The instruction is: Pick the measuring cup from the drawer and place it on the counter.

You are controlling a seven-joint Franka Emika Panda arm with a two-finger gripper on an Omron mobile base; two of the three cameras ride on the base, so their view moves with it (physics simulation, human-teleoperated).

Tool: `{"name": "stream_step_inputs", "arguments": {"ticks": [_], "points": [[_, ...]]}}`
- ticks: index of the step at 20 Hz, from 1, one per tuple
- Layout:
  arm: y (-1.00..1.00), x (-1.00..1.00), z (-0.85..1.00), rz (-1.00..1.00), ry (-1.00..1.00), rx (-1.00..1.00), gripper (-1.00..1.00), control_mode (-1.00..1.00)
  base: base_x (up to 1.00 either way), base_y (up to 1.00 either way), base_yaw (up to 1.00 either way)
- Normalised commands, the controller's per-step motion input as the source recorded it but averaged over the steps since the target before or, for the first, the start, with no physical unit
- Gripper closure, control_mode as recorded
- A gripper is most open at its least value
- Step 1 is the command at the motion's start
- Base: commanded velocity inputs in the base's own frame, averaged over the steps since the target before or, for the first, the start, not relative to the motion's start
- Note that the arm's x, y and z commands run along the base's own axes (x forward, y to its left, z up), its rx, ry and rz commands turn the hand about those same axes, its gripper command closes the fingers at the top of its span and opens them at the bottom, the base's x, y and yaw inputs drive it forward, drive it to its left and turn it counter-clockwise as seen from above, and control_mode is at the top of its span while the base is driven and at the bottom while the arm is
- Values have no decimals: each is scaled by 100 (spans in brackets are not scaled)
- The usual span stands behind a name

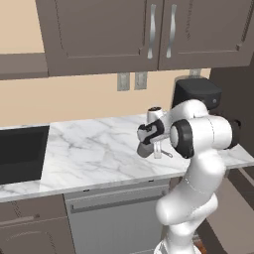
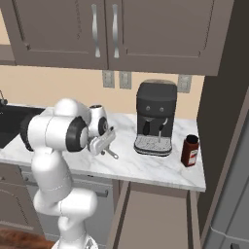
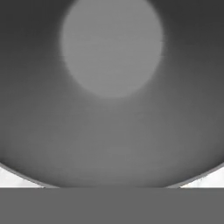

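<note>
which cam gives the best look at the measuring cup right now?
Left base view: the measuring cup's grey bowl shows at the tool, handle sticking out, above the counter. Right base view shows only its handle, the bowl hidden behind the gripper. Hand view looks straight into its grey inside, too close for context.

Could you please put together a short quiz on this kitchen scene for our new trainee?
1. True or false: the measuring cup is lying in the drawer.
2. What stands beside the coffee machine on the counter, towards its end? A: a dark red bottle. B: a kettle. C: a toaster.
3. Fill in: the drawer below the counter is ___ (open or shut).

Key: 1 false, the cup is at the gripper, over the counter. 2 A. 3 open.
</note>
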Motion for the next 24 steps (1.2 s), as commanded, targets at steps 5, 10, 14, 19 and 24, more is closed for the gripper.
{"name": "stream_step_inputs", "arguments": {"ticks": [5, 10, 14, 19, 24], "points": [[4, 79, -55, 1, -9, 0, -100, -100, 0, 0, 0], [24, -20, -8, 0, -47, 0, -100, -100, 0, 0, 0], [32, -56, 2, 0, -57, 0, -100, -100, 0, 0, 0], [35, -60, 30, 0, -58, -1, -100, -100, 0, 0, 0], [21, -70, 89, 7, -64, 0, -100, -100, 0, 0, 0]]}}
